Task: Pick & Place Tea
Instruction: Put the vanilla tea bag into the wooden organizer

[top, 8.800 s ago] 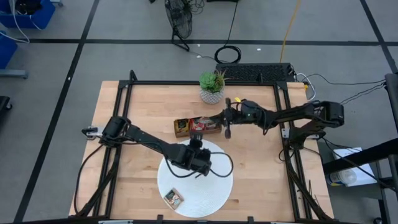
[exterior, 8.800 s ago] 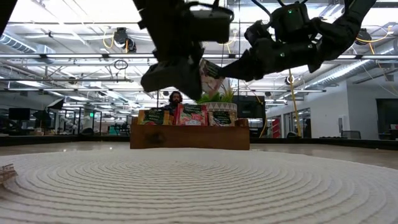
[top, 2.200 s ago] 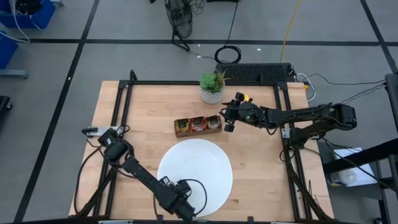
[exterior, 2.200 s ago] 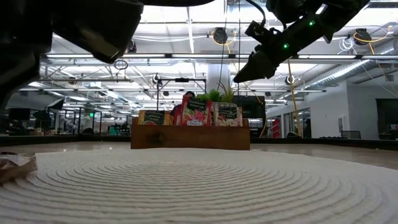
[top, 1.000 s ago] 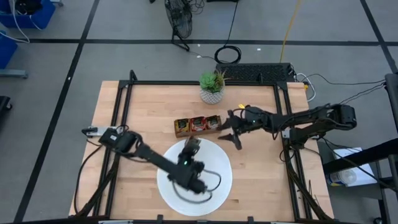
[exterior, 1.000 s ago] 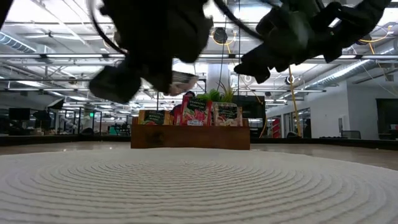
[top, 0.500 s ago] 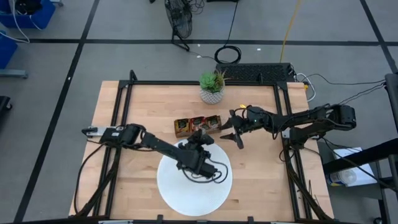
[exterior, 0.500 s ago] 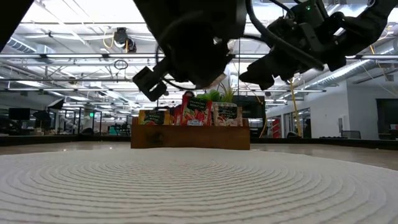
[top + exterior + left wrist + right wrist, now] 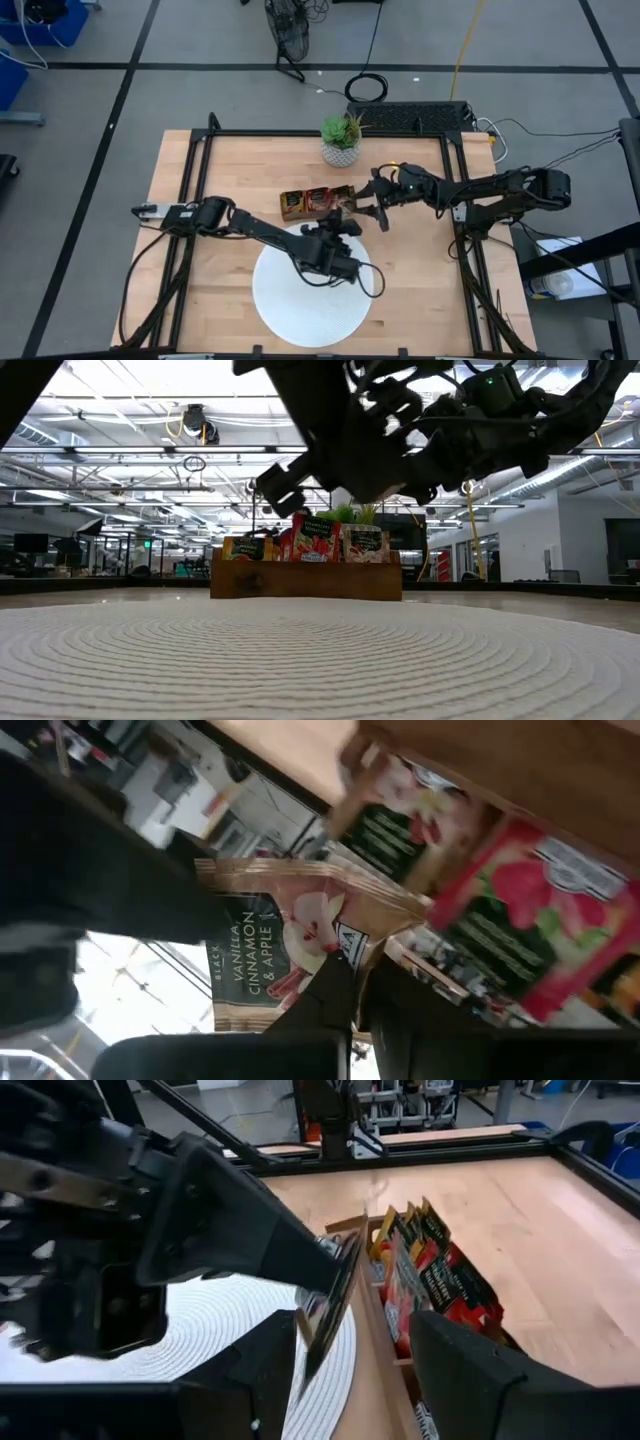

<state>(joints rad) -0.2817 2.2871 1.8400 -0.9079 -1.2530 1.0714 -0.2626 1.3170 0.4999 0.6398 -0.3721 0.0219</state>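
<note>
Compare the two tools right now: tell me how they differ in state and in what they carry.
The left tool is shut on a tan tea sachet, pinching it at one edge; the right tool stands open and carries nothing. The left tool sits at the near side of the wooden tray, by the white plate; the right tool waits off the tray's right end. Both hover above the table near the tray.

Colours, tea and plate
Held sachet [image 9: 285, 955] tan with dark green panel; tray [image 9: 318, 202] sachets red and green; plate [image 9: 300, 310] white, ribbed rings.
</note>
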